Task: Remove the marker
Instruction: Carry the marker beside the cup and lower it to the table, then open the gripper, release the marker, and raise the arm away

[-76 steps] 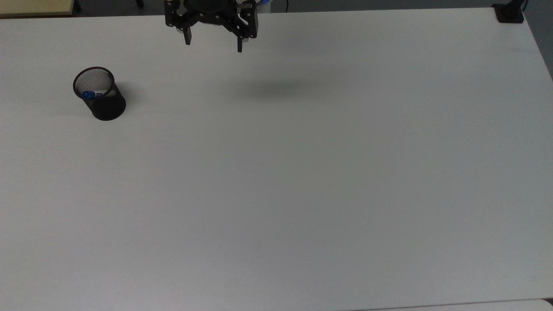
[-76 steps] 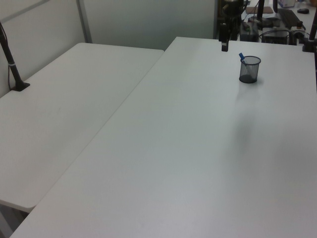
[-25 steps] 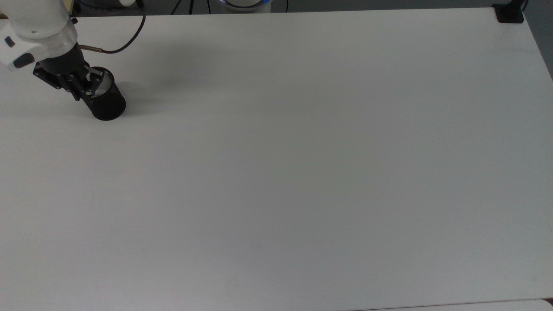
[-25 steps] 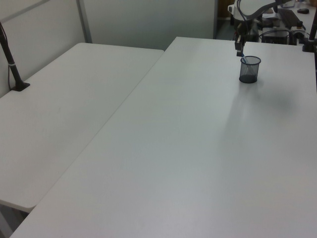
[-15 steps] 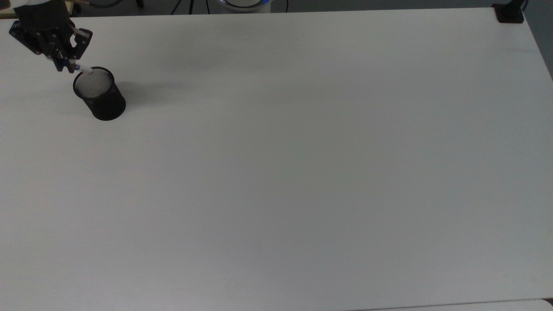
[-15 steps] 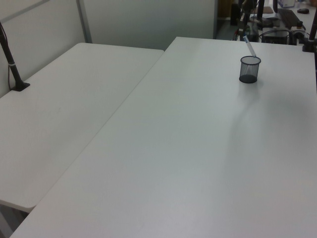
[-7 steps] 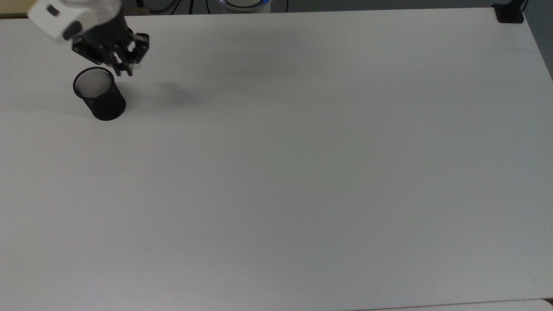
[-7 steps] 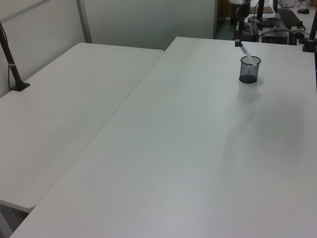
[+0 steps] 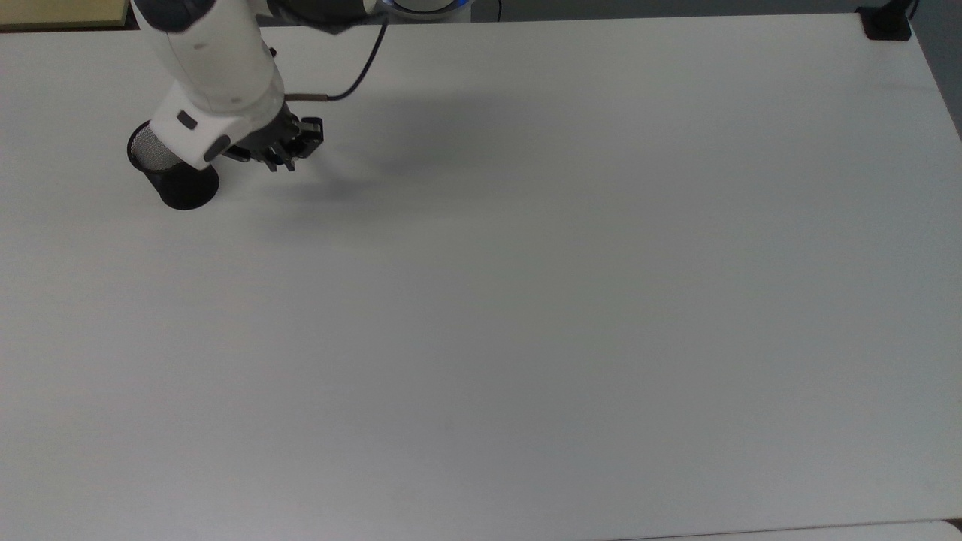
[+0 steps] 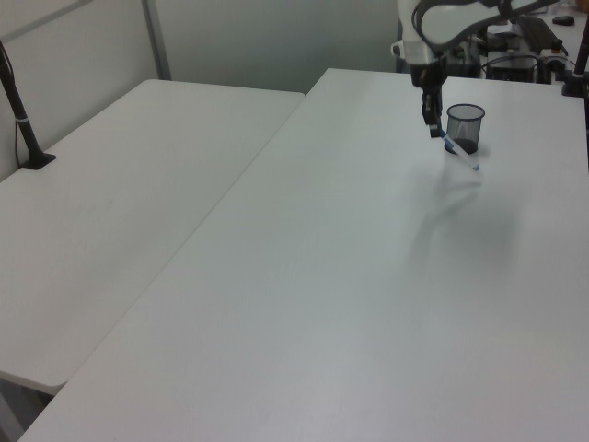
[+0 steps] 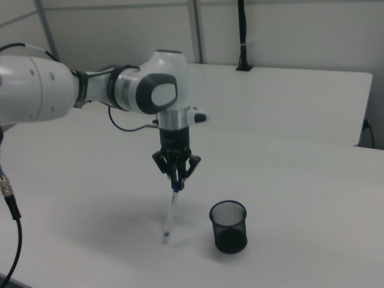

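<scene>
My gripper (image 11: 176,183) is shut on the blue-capped upper end of the white marker (image 11: 170,216). The marker hangs tilted below the fingers, outside the black mesh cup (image 11: 228,228), with its lower end at or just above the table. In the left view the marker (image 10: 460,154) slants down from the gripper (image 10: 434,129) in front of the cup (image 10: 466,124). From the top view the gripper (image 9: 279,161) sits to the top view's right of the cup (image 9: 180,188), whose rim the white arm partly covers.
The white table (image 9: 526,300) stretches wide and bare to the top view's right. A black cable (image 9: 353,75) loops off the wrist. A black clamp (image 9: 887,22) sits on the far right corner. A second table (image 10: 110,203) adjoins on the left view's left.
The gripper closed on the marker in the cup, lifted it out, carried it to the top view's right and lowered it beside the cup.
</scene>
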Action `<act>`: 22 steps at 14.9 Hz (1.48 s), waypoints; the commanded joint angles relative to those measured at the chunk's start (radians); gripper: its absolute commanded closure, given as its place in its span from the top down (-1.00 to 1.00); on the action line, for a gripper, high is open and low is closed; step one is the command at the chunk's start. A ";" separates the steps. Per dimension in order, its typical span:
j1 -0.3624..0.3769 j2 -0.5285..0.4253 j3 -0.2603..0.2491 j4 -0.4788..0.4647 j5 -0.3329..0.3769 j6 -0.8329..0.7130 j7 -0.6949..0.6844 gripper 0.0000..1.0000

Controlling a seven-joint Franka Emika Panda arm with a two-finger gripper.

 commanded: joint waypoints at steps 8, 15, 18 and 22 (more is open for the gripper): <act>0.075 0.058 -0.010 0.038 0.006 0.111 0.153 1.00; 0.258 -0.150 -0.010 0.048 0.000 -0.036 0.308 1.00; 0.316 -0.233 -0.010 0.039 0.002 -0.121 0.443 1.00; 0.299 -0.283 -0.022 0.031 0.006 -0.148 0.456 1.00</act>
